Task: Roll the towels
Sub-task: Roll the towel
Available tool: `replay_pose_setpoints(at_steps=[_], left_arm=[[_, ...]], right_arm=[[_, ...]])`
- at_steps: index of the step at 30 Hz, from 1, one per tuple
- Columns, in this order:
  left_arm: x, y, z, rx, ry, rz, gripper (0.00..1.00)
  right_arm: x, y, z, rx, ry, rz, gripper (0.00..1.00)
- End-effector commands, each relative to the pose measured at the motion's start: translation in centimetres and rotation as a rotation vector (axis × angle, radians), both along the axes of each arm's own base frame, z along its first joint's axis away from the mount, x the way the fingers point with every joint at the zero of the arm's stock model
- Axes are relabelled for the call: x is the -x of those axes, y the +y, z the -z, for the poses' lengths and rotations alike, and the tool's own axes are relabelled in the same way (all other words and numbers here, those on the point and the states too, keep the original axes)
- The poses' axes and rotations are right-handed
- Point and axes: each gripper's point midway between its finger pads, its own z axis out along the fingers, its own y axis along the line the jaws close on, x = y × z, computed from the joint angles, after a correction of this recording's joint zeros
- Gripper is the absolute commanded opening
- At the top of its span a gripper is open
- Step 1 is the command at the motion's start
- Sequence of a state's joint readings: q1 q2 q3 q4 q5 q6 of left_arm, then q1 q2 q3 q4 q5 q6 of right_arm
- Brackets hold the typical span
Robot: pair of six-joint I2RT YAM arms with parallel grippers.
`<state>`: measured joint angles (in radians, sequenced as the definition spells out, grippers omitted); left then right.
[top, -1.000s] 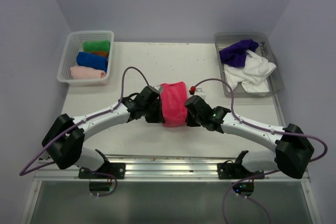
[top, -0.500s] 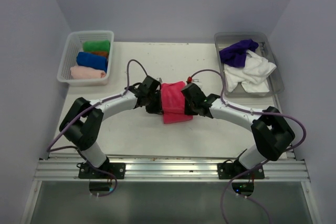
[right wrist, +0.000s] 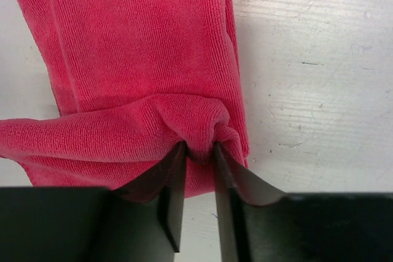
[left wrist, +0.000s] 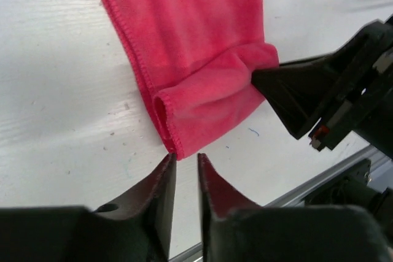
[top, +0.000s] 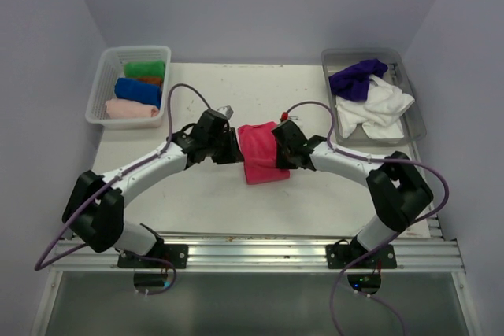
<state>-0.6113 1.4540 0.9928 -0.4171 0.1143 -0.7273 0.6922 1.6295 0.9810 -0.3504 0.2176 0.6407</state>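
Both arms have moved toward the back of the table, and the left gripper [left wrist: 184,156] has released: its fingers stand slightly apart, empty, just short of the pink towel [top: 262,155]. At the opposite end, the right gripper [right wrist: 198,146] pinches the rolled fold. The towel lies at the middle of the table [top: 205,194].

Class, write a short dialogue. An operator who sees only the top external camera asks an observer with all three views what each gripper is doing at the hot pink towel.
Operator: From above, the arms crowd the ends. Is the left gripper holding the hot pink towel?
Observer: No. The left wrist view shows its jaws narrowly apart just off the towel's rolled end, with nothing between them.
Operator: And the right gripper?
Observer: The right wrist view shows a pucker of cloth tucked between its fingertips. I cannot tell whether it is actually gripped.
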Motion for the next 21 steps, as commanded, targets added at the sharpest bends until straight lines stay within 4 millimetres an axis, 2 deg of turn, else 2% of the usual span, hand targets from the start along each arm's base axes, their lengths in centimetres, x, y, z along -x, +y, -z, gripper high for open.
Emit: replay_pose_setpoints(at_steps=[1,3,4,8,9,11,12,16,21], left_arm=[[1.0,-2.5,0.1,0.124,0.017,0.056,0.2],[1.4,-3.8,0.2,0.158,0.02,0.102,0.15],[1.3,-4.1,1.1,0.149,0.034,0.105,0.1],[-0.2,-4.6,2.6,0.12,0.035,0.103,0.07],[-0.3,-4.8,2.8,0.119,0.04,0.106,0.05],[-0.6,-5.2,3.2,0.121,0.049,0.112,0.04],[-0.7,-5.3,3.4,0.122,0.048,0.112,0.04],[-1.5,-5.0,4.6,0.081,0.047,0.095,0.04],[-2.2,-4.9,5.8,0.054,0.063,0.095,0.03]], right_arm=[[-1.6,0.7,-1.9,-0.031,-0.048,0.014,0.32],[-1.6,0.5,-2.6,-0.034,-0.06,0.018,0.37],[-1.7,0.6,-3.0,-0.037,-0.068,0.016,0.38],[-1.4,0.1,-5.0,-0.058,-0.1,0.025,0.38],[-1.5,-0.1,-6.0,-0.068,-0.127,0.033,0.38],[-0.9,-0.2,-6.3,-0.093,-0.131,0.031,0.38],[-0.6,-0.3,-7.1,-0.109,-0.147,0.033,0.37],[0.7,-0.4,-6.9,-0.119,-0.143,0.029,0.37],[1.4,1.8,-6.4,-0.115,-0.134,-0.031,0.36]])
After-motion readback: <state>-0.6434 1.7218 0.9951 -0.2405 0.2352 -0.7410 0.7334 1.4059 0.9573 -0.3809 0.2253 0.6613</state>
